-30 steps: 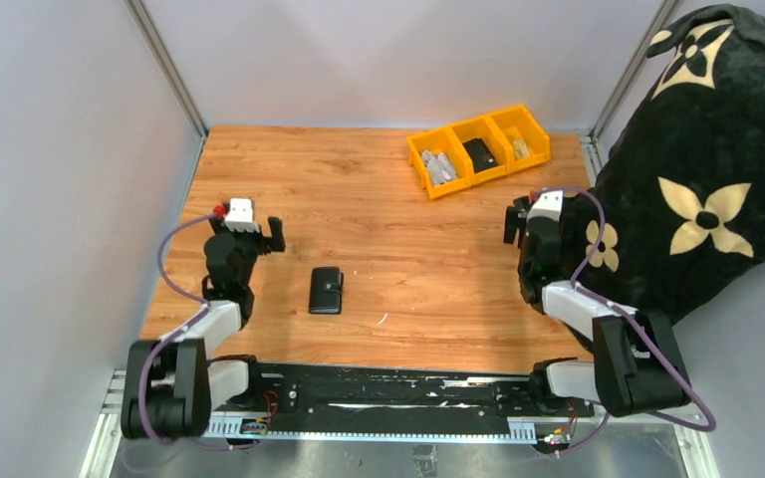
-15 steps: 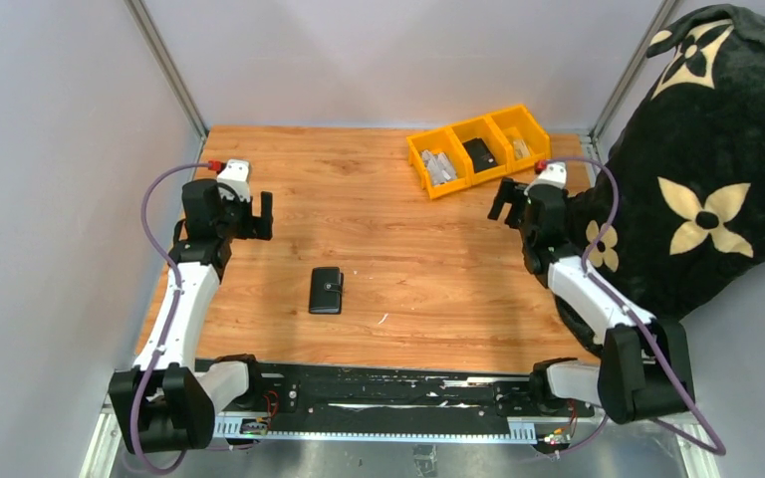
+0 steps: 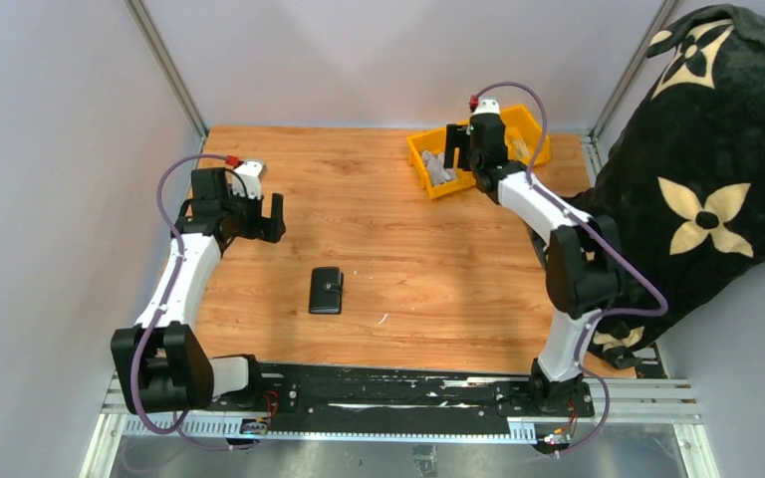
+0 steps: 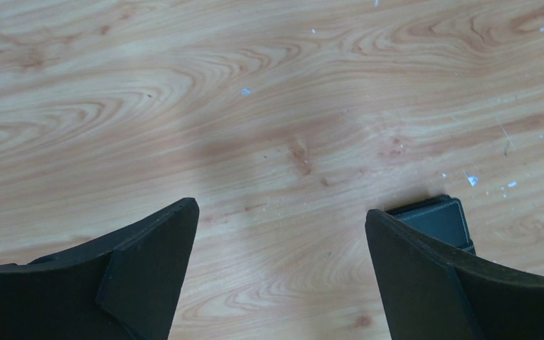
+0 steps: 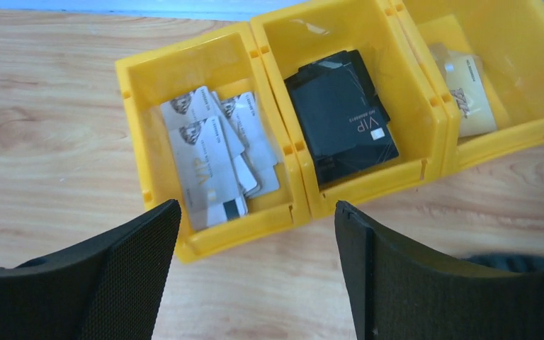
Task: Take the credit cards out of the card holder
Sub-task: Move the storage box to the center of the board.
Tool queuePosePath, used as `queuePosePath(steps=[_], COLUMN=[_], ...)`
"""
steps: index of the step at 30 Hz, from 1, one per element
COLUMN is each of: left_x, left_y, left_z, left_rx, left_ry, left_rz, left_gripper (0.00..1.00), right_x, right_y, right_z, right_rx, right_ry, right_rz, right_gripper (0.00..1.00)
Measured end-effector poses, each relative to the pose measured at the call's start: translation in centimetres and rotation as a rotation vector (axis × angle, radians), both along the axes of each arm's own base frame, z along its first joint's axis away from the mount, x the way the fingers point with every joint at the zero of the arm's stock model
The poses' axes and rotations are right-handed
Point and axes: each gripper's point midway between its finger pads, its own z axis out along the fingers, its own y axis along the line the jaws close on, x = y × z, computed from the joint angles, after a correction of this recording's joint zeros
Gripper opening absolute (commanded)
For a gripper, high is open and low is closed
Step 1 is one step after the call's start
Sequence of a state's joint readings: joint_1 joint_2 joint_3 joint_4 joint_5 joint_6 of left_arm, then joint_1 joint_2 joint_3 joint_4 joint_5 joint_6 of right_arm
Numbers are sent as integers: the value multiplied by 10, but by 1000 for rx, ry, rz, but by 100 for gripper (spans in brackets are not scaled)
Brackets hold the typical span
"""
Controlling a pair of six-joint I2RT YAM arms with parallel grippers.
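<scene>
The card holder point(image 3: 326, 291), small, black and folded shut, lies flat on the wooden table a little in front of centre. The credit cards are hidden inside it. My left gripper point(image 3: 259, 221) hovers open to its left and farther back. In the left wrist view a corner of the card holder point(image 4: 435, 216) peeks out behind the right finger of the left gripper point(image 4: 280, 212), with only bare wood between the jaws. My right gripper point(image 3: 461, 154) hangs open over the yellow bins at the back, far from the holder, and the right gripper point(image 5: 256, 207) holds nothing.
Three joined yellow bins point(image 5: 294, 205) stand at the back right. The left one holds several pale grey-white VIP cards point(image 5: 212, 152), the middle a stack of black VIP cards, the right tan cards point(image 5: 464, 88). A black plush bag with cream flowers point(image 3: 717, 169) crowds the right edge.
My right arm has swung from beside the plush bag left and toward the back to above the yellow bins. The left arm has turned its gripper but hardly shifted it. The card holder has not moved.
</scene>
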State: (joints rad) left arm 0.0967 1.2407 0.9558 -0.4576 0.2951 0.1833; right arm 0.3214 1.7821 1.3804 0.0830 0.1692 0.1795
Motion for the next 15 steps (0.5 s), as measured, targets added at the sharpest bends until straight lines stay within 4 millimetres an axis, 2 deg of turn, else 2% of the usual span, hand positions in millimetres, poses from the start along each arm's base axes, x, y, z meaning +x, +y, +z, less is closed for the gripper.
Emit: queuePosePath(steps=[4,8,15], left_x=[-8,-13,-10], left_y=[-9,-16,-20], left_z=[-6,-2,10], left_rx=[-25,-36,-46], left_ry=[55,71,69], left_rz=[-55,-112,-148], left_gripper=[100,100,100], right_x=[29,50,72], right_y=[-3,-5,-5], right_z=[-23,-49,-97], right_rx=[-87,-145,-227], right_ry=[48,95,163], right_rz=[-29,-50,-49], right_gripper=[82,76,52])
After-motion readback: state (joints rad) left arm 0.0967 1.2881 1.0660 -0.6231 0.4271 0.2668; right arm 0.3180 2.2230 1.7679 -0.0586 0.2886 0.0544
